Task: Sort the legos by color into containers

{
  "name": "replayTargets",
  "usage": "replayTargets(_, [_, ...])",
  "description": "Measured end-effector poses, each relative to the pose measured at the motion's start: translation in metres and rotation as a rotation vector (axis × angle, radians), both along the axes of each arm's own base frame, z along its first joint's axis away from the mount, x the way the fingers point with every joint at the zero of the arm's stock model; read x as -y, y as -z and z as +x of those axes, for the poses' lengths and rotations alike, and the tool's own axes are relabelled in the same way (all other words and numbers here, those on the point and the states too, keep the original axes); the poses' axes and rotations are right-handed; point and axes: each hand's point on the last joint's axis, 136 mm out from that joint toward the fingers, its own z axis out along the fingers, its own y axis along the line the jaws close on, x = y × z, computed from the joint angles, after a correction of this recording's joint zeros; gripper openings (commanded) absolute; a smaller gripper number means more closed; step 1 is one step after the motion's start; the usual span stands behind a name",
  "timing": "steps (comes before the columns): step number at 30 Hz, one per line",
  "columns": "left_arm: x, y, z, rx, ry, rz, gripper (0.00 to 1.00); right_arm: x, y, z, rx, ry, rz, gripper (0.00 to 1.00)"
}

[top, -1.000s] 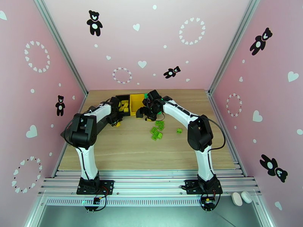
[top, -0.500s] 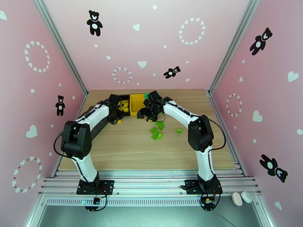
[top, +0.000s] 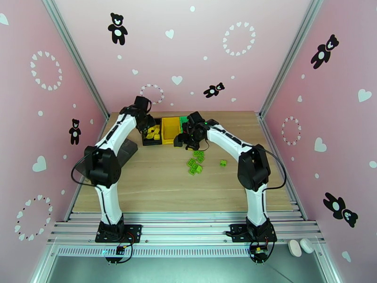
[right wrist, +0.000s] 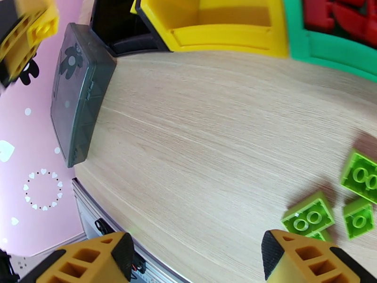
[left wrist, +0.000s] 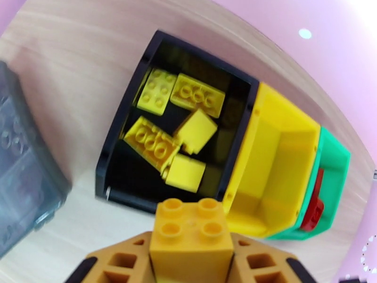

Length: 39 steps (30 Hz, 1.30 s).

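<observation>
- Legos [top: 195, 163] in green lie loose on the table [top: 160, 189], in a tight cluster at 6 o'clock from my right gripper [right wrist: 198, 253]. One more green brick [top: 223, 162] sits apart at 3 o'clock of that cluster.
- My left gripper [left wrist: 191, 265] is clamped on a yellow brick [left wrist: 191, 232], studs facing the wrist camera, a finger pressed against each side.
- In the top view that gripper hangs over the black bin [left wrist: 113, 152], at roughly 11 o'clock on the table.
- Five yellow bricks [left wrist: 158, 142] lie jumbled inside the black bin, some studs-up and some on their sides.
- The three bins stand in a row, touching. The black one is at the 9 o'clock end, the yellow bin [left wrist: 278, 156] is in the middle, and the green bin [left wrist: 337, 159] is at the 3 o'clock end.
- Red bricks [right wrist: 339, 15] sit in the green bin. I can't count them from either wrist view.
- My right gripper stands wide open with nothing between its fingers [right wrist: 89, 258]. It hovers over bare wood just at 6 o'clock of the yellow and green bins.
- In the right wrist view three green bricks lie near the right-hand finger without touching it.
- A grey tray [top: 125, 152] rests at 8 o'clock of the black bin, near the table's left edge.
</observation>
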Motion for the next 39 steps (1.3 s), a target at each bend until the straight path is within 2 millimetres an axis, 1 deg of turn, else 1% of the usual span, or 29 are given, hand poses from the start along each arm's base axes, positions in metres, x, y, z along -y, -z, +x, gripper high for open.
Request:
replayTargets(2, [-0.002, 0.01, 0.011, -0.019, -0.001, 0.008, 0.54, 0.008, -0.004, 0.001, 0.007, 0.01, -0.006, 0.77])
replayTargets(3, [-0.004, 0.015, 0.014, -0.031, -0.005, 0.01, 0.64, 0.012, -0.006, 0.001, 0.01, 0.015, -0.009, 0.77])
replayTargets(4, [-0.006, 0.02, 0.017, -0.045, -0.008, 0.014, 0.71, 0.016, -0.007, 0.001, 0.015, 0.019, -0.01, 0.77])
replayTargets(5, [-0.007, 0.024, 0.018, -0.053, -0.006, 0.018, 0.74, 0.019, -0.009, 0.0, 0.018, 0.023, -0.013, 0.77])
replayTargets(8, [-0.012, 0.032, 0.015, -0.085, -0.013, 0.023, 0.76, 0.031, -0.011, -0.002, 0.028, 0.038, -0.03, 0.77])
replayTargets(11, [-0.012, 0.029, 0.011, -0.084, -0.009, 0.024, 0.78, 0.042, -0.011, -0.008, 0.028, 0.05, -0.057, 0.77])
replayTargets(12, [-0.01, 0.029, 0.008, -0.083, -0.003, 0.026, 0.79, 0.045, -0.01, -0.011, 0.026, 0.053, -0.065, 0.77])
replayTargets(15, [-0.001, 0.027, -0.011, -0.092, 0.028, 0.028, 0.8, 0.055, -0.004, -0.017, 0.017, 0.064, -0.096, 0.76])
replayTargets(18, [0.019, 0.021, -0.033, -0.086, 0.084, 0.017, 0.81, 0.065, 0.003, -0.022, 0.008, 0.079, -0.138, 0.75])
replayTargets(21, [0.046, 0.015, -0.057, -0.075, 0.153, -0.007, 0.83, 0.078, 0.012, -0.025, -0.004, 0.105, -0.187, 0.75])
replayTargets(23, [0.065, 0.015, -0.073, -0.076, 0.204, -0.027, 0.84, 0.09, 0.019, -0.028, -0.018, 0.131, -0.221, 0.75])
replayTargets(26, [0.099, 0.022, -0.097, -0.089, 0.288, -0.054, 0.87, 0.113, 0.03, -0.033, -0.047, 0.184, -0.276, 0.78])
replayTargets(28, [0.122, 0.032, -0.114, -0.109, 0.341, -0.073, 0.9, 0.13, 0.036, -0.037, -0.064, 0.222, -0.311, 0.79])
replayTargets(31, [0.152, 0.046, -0.139, -0.142, 0.407, -0.082, 0.93, 0.155, 0.043, -0.041, -0.084, 0.277, -0.353, 0.8])
replayTargets(34, [0.182, 0.047, -0.157, -0.144, 0.463, -0.101, 0.98, 0.179, 0.049, -0.045, -0.106, 0.333, -0.383, 0.81])
replayTargets(37, [0.207, 0.044, -0.17, -0.133, 0.511, -0.114, 0.99, 0.198, 0.055, -0.045, -0.129, 0.377, -0.399, 0.8])
replayTargets(39, [0.221, 0.045, -0.176, -0.133, 0.537, -0.116, 0.99, 0.207, 0.056, -0.043, -0.135, 0.396, -0.403, 0.79])
